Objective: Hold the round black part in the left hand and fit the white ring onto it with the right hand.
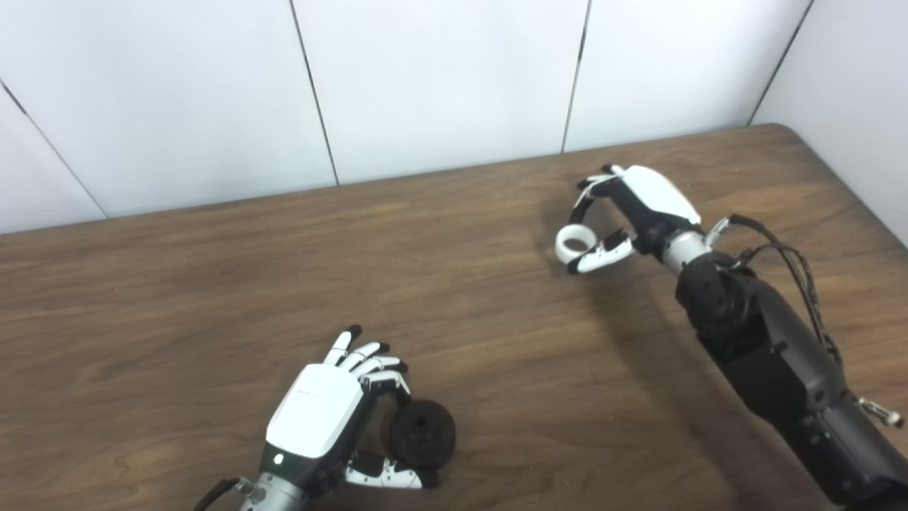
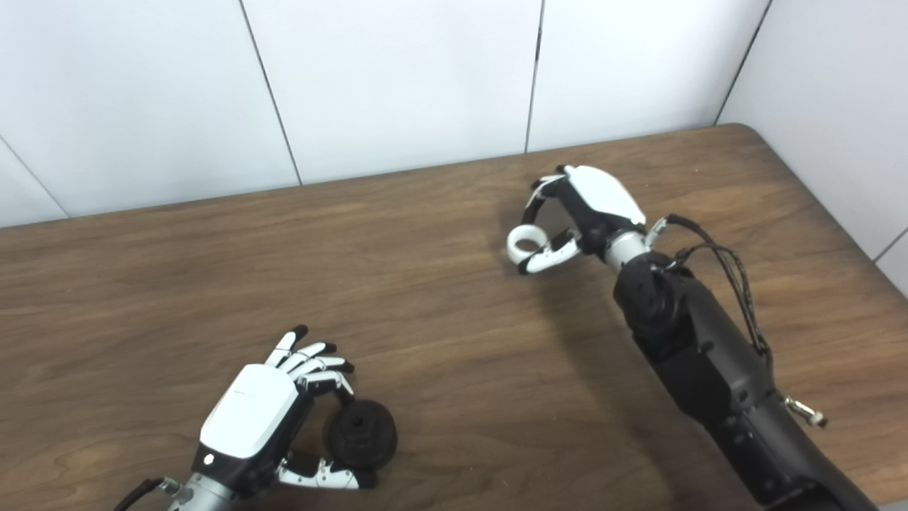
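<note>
The left robot hand (image 1: 323, 419) sits low at the near edge of the brown wooden bench (image 1: 213, 284), its white back facing up and its fingers curled around the round black part (image 1: 423, 433). A fingertip presses on the part's upper left rim and the thumb lies under its lower edge, so the part is pinched between them, held roughly level with its flat face and small center hub turned toward the cameras. Whether the part also touches the bench cannot be told. The right robot hand (image 1: 624, 213) is well apart from it, farther back and to the right, reaching out on a black forearm (image 1: 773, 355) with loose cables beside the wrist. Its fingers and thumb are closed on the white ring (image 1: 576, 241), which juts out to the left of the fingertips with its hole open to view; the thumb touches the ring's lower right side and a dark-tipped finger arches over its top. The ring casts a shadow on the wood, but its height above the bench is unclear. The 2 views agree closely; the right eye view shows more of the right-hand wall (image 2: 837, 106) and slightly less of the left wrist, while the left eye view shows the black part's hub a little more plainly.
</note>
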`<state>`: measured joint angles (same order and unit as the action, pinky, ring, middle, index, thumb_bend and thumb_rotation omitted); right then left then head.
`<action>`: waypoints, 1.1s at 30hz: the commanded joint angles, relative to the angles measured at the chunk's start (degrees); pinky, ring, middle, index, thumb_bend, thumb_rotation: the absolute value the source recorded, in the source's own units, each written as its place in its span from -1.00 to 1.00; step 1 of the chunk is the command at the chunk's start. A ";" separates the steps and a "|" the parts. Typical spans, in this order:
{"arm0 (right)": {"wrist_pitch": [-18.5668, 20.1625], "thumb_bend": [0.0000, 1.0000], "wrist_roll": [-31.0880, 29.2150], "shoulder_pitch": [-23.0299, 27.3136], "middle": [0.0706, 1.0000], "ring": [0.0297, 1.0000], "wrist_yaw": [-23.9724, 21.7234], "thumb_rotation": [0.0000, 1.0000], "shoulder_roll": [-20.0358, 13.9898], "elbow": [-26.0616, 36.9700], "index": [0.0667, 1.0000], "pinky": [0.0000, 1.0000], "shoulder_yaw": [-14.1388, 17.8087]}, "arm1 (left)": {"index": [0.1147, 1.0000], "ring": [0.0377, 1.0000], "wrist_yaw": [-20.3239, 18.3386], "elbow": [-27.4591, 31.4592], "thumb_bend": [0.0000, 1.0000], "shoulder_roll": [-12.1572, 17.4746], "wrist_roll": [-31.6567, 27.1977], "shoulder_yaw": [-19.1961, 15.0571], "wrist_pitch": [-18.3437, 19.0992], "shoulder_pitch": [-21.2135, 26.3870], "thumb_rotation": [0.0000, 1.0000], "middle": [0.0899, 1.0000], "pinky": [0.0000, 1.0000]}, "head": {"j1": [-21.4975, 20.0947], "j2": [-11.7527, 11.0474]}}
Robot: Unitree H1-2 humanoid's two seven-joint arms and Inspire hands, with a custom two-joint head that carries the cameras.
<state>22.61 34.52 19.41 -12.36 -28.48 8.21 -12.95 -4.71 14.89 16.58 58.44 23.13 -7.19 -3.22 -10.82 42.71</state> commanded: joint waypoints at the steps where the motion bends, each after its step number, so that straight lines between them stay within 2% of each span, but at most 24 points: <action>1: 0.82 0.05 1.13 1.22 0.68 0.96 -1.90 -0.73 0.06 4.53 -0.11 1.00 -0.39 | -0.17 0.72 -1.44 0.28 0.05 0.49 1.95 0.54 0.69 -0.82 -0.89 0.47 1.00 | 0.16 0.06; 9: 4.02 0.05 2.30 -0.03 0.67 0.96 -10.44 -0.73 2.90 16.51 -0.11 1.00 -2.92 | -0.17 0.72 -1.35 0.29 0.05 -0.69 2.81 1.01 1.26 -0.99 -0.89 0.47 1.00 | 2.35 0.64; 16: 3.65 0.05 3.32 -1.78 0.63 0.94 -14.77 -0.73 5.78 23.76 -0.11 1.00 -4.13 | -0.17 0.72 -1.02 -0.01 0.05 -1.35 3.45 1.70 1.77 -0.97 -0.89 0.47 1.00 | 3.53 1.07; 27: 3.32 0.05 3.52 -4.70 0.65 0.95 -19.74 -0.73 8.86 31.27 -0.11 1.00 -6.53 | -0.17 0.74 -1.33 0.42 0.05 -2.42 4.05 2.50 2.89 -1.06 -0.89 0.48 1.00 | 6.11 2.05; 33: 2.46 0.05 3.34 -6.14 0.65 0.96 -21.75 -0.73 9.88 33.00 -0.11 1.00 -7.93 | -0.17 0.74 -1.20 0.62 0.05 -3.02 4.30 2.88 3.44 -1.08 -0.89 0.47 1.00 | 7.02 2.62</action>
<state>26.52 37.84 12.28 -34.30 -18.95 39.14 -21.21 -4.63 15.32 13.75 61.39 24.97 -3.75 -3.55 -3.78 45.26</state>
